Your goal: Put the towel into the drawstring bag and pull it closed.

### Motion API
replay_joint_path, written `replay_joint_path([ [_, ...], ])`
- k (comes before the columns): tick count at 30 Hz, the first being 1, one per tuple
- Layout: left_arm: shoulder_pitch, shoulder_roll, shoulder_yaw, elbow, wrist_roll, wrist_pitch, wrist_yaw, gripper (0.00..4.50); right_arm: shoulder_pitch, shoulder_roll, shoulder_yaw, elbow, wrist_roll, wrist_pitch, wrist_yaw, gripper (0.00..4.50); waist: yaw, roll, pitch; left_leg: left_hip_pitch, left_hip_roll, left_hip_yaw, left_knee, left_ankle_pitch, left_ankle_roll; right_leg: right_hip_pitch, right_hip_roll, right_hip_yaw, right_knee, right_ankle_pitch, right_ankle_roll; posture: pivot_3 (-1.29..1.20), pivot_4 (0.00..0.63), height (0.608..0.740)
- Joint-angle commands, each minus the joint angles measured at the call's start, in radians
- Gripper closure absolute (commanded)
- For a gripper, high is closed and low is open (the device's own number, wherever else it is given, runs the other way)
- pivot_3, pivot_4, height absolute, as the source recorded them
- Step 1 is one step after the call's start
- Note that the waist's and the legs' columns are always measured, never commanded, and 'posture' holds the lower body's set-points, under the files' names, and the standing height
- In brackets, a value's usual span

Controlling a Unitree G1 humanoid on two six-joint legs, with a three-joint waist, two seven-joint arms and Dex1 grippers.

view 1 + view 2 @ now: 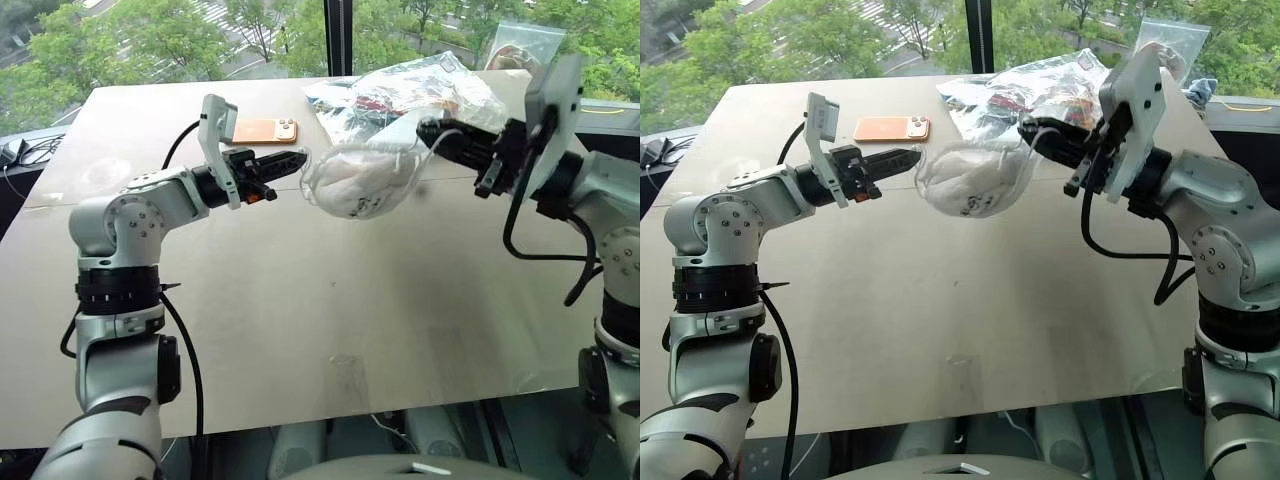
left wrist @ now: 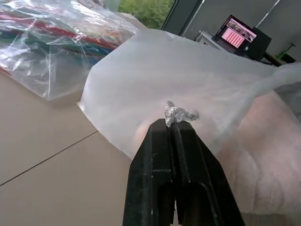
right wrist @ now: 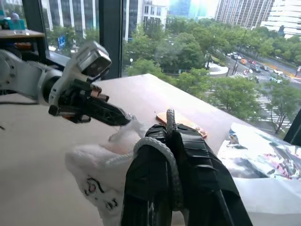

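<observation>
Both grippers hold the drawstring bag in the air above the table. Left gripper is closed on the cord at the bag's left side, right gripper is closed on the cord. Inside the bag is the towel.

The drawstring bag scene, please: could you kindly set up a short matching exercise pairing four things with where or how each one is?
Things:
1. towel
2. drawstring bag
3. orange phone
4. clear plastic bag

Places or states:
A. lying flat on the table behind the left gripper
B. hanging in the air between the two grippers
C. at the table's far edge, holding colourful items
D. inside the milky-white bag

Pairs: 1-D, 2-B, 3-A, 4-C
</observation>
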State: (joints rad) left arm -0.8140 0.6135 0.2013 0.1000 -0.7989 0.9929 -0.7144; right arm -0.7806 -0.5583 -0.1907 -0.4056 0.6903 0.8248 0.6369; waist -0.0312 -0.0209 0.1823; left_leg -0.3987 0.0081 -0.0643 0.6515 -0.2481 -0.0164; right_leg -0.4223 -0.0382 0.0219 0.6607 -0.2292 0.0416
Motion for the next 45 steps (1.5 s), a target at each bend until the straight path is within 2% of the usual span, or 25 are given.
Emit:
replay_joint_path([
  [1,-0.084,0.003,0.117,0.108,-0.009,-0.044,0.054,4.50,0.004,-0.045,-0.074,0.031,0.006,-0.020,-0.021,4.46,0.003,0.000,0.000,0.000,0.000,0.000,0.000,0.000,0.000,0.000,0.000,0.000,0.000,0.000,0.000,0.00,0.150,0.740],
  [2,-0.099,0.004,0.132,0.140,0.000,-0.051,0.071,4.50,0.011,-0.057,-0.085,0.048,-0.001,-0.025,-0.025,4.46,0.002,0.000,0.000,0.000,0.000,0.000,0.000,0.000,0.000,0.000,0.000,0.000,0.000,0.000,0.000,0.00,0.150,0.740],
  [4,-0.092,0.032,0.112,0.087,0.009,-0.097,-0.007,4.50,0.050,-0.115,-0.081,0.048,-0.019,-0.032,0.007,4.46,-0.001,0.000,0.000,0.000,0.000,0.001,0.000,0.000,0.000,0.000,0.000,0.000,-0.001,0.000,0.000,0.00,0.150,0.740],
  [6,-0.192,0.021,0.201,0.212,-0.006,-0.133,0.079,4.50,0.083,-0.188,-0.060,0.061,-0.061,-0.026,0.020,4.46,-0.002,0.000,0.000,-0.001,0.000,0.002,-0.001,0.000,0.000,-0.001,-0.001,0.001,-0.002,0.000,0.000,0.00,0.150,0.740],
  [7,-0.217,0.029,0.211,0.244,-0.007,-0.137,0.070,4.50,0.105,-0.222,-0.045,0.068,-0.091,-0.041,0.032,4.46,0.001,0.000,0.001,-0.001,0.000,0.003,-0.001,0.000,0.000,-0.001,-0.001,0.001,-0.002,0.000,0.000,0.00,0.150,0.740],
  [9,-0.198,0.063,0.144,0.169,0.001,-0.130,-0.041,4.50,0.093,-0.214,-0.093,0.033,0.021,-0.011,0.057,4.46,-0.002,-0.001,0.001,-0.002,0.000,0.001,-0.001,0.000,0.000,-0.001,-0.001,-0.001,-0.002,0.000,0.000,0.00,0.150,0.740],
  [11,-0.273,0.029,0.210,0.233,-0.027,-0.145,0.041,4.50,0.004,-0.182,-0.131,0.050,0.085,0.022,-0.001,4.46,-0.011,0.000,0.002,-0.001,0.000,0.003,-0.001,0.000,0.000,0.000,-0.001,0.001,-0.002,0.000,0.001,0.00,0.150,0.740],
  [13,-0.348,0.005,0.284,0.355,-0.019,-0.200,0.147,4.50,0.010,-0.228,-0.053,0.075,-0.025,0.001,-0.006,4.46,-0.007,0.000,0.004,-0.001,0.000,0.003,0.000,0.000,0.000,-0.001,-0.001,0.001,0.000,0.000,0.001,0.00,0.150,0.740],
  [15,-0.354,0.008,0.269,0.386,0.017,-0.225,0.149,4.50,0.063,-0.283,0.025,0.066,-0.118,-0.069,0.048,4.46,-0.006,-0.001,0.003,0.000,0.000,0.001,0.000,0.000,0.000,0.000,-0.001,-0.001,0.000,0.000,0.001,0.00,0.150,0.740],
  [16,-0.312,0.020,0.213,0.320,0.031,-0.227,0.070,4.50,0.028,-0.223,-0.044,0.060,0.014,-0.040,0.027,4.46,-0.009,-0.001,0.003,0.000,0.000,0.001,0.000,0.000,0.000,0.000,-0.001,-0.001,0.000,-0.001,0.001,0.00,0.150,0.740],
  [17,-0.328,0.015,0.230,0.330,0.011,-0.214,0.083,4.50,-0.044,-0.196,-0.096,0.084,0.082,-0.028,0.003,4.46,-0.015,-0.001,0.003,0.001,0.000,0.001,-0.001,0.000,0.000,0.001,-0.001,0.000,-0.001,-0.001,0.001,0.00,0.150,0.740],
  [19,-0.334,0.018,0.244,0.349,0.000,-0.201,0.086,4.50,-0.071,-0.247,-0.075,0.112,0.015,-0.063,0.034,4.46,-0.012,0.003,0.008,0.000,0.000,0.005,-0.001,0.000,0.000,-0.001,-0.001,0.004,0.001,0.000,0.001,0.00,0.150,0.740],
  [20,-0.294,0.032,0.202,0.317,0.026,-0.209,0.040,4.50,-0.042,-0.271,-0.051,0.117,-0.028,-0.091,0.064,4.46,-0.009,0.004,0.008,-0.002,-0.001,0.005,0.001,0.000,0.000,-0.003,-0.002,0.004,0.002,0.000,0.001,0.00,0.150,0.740],
  [21,-0.238,0.045,0.152,0.273,0.057,-0.221,-0.012,4.50,-0.024,-0.257,-0.062,0.122,-0.009,-0.084,0.067,4.46,-0.006,0.001,0.007,-0.005,-0.002,0.004,0.001,0.000,0.000,-0.006,-0.002,0.003,0.002,0.000,0.002,0.00,0.150,0.740],
  [23,-0.162,0.053,0.122,0.247,0.088,-0.235,-0.033,4.50,-0.038,-0.208,-0.120,0.133,0.081,-0.058,0.032,4.46,-0.007,-0.001,0.005,-0.005,0.000,0.003,-0.001,0.000,0.000,-0.005,-0.001,0.001,0.000,0.000,0.001,0.00,0.150,0.740],
  [26,-0.071,0.082,0.152,0.286,0.141,-0.294,-0.004,4.50,-0.024,-0.243,-0.140,0.214,-0.064,-0.132,-0.052,4.46,-0.010,0.000,0.006,-0.006,-0.001,0.006,-0.002,0.002,-0.004,-0.008,-0.002,0.004,0.000,0.000,0.001,0.00,0.150,0.740],
  [29,-0.009,0.127,0.177,0.440,0.276,-0.467,0.123,4.50,-0.046,-0.301,-0.194,0.494,-0.307,-0.258,-0.327,4.46,-0.005,-0.001,0.006,-0.009,-0.001,0.005,0.001,0.000,0.000,-0.010,-0.002,0.003,0.001,0.000,0.002,0.00,0.150,0.740],
  [30,-0.014,0.133,0.201,0.490,0.290,-0.498,0.181,4.50,-0.067,-0.309,-0.228,0.579,-0.347,-0.284,-0.424,4.46,-0.001,-0.001,0.006,-0.009,-0.001,0.005,0.002,0.000,0.000,-0.010,-0.002,0.003,0.001,0.000,0.002,0.00,0.150,0.740],
  [31,-0.021,0.135,0.220,0.524,0.294,-0.521,0.216,4.50,-0.073,-0.319,-0.250,0.634,-0.363,-0.308,-0.462,4.46,0.003,-0.001,0.006,-0.009,-0.001,0.005,0.002,0.000,0.000,-0.010,-0.003,0.003,0.001,0.000,0.002,0.00,0.150,0.740],
  [35,-0.028,0.133,0.250,0.563,0.299,-0.586,0.312,4.50,-0.066,-0.360,-0.275,0.751,-0.415,-0.414,-0.536,4.46,0.015,0.000,0.006,-0.011,-0.001,0.006,0.001,0.000,0.000,-0.013,-0.003,0.003,0.002,0.000,0.001,0.00,0.150,0.740],
  [36,-0.027,0.128,0.261,0.555,0.291,-0.580,0.316,4.50,-0.053,-0.363,-0.268,0.734,-0.401,-0.409,-0.498,4.46,0.016,0.000,0.006,-0.017,-0.002,0.008,0.000,0.001,-0.001,-0.019,-0.004,0.004,0.002,0.000,0.001,0.00,0.150,0.740],
  [38,0.011,0.114,0.249,0.475,0.276,-0.555,0.257,4.50,0.018,-0.357,-0.232,0.606,-0.321,-0.362,-0.323,4.46,0.016,0.000,0.005,-0.019,-0.001,0.012,0.000,0.003,-0.005,-0.022,-0.005,0.004,0.002,0.000,0.002,0.00,0.150,0.740],
  [40,0.083,0.096,0.236,0.345,0.227,-0.492,0.181,4.50,0.150,-0.348,-0.208,0.399,-0.191,-0.299,-0.137,4.46,0.010,0.000,0.005,-0.019,0.000,0.014,0.000,0.003,-0.005,-0.021,-0.005,0.004,0.001,0.000,0.002,0.00,0.150,0.740],
  [42,0.173,0.088,0.216,0.232,0.211,-0.459,0.130,4.50,0.273,-0.326,-0.221,0.217,-0.062,-0.237,-0.039,4.46,0.001,-0.001,0.005,-0.017,0.000,0.014,0.001,0.003,-0.004,-0.017,-0.005,0.005,0.001,0.000,0.002,0.00,0.150,0.740],
  [45,0.272,0.058,0.205,0.106,0.167,-0.383,0.115,4.50,0.419,-0.296,-0.217,-0.013,0.124,-0.124,0.027,4.46,-0.004,-0.001,0.005,-0.017,0.000,0.013,0.002,0.000,0.000,-0.018,-0.005,0.005,0.002,0.000,0.003,0.00,0.150,0.740],
])
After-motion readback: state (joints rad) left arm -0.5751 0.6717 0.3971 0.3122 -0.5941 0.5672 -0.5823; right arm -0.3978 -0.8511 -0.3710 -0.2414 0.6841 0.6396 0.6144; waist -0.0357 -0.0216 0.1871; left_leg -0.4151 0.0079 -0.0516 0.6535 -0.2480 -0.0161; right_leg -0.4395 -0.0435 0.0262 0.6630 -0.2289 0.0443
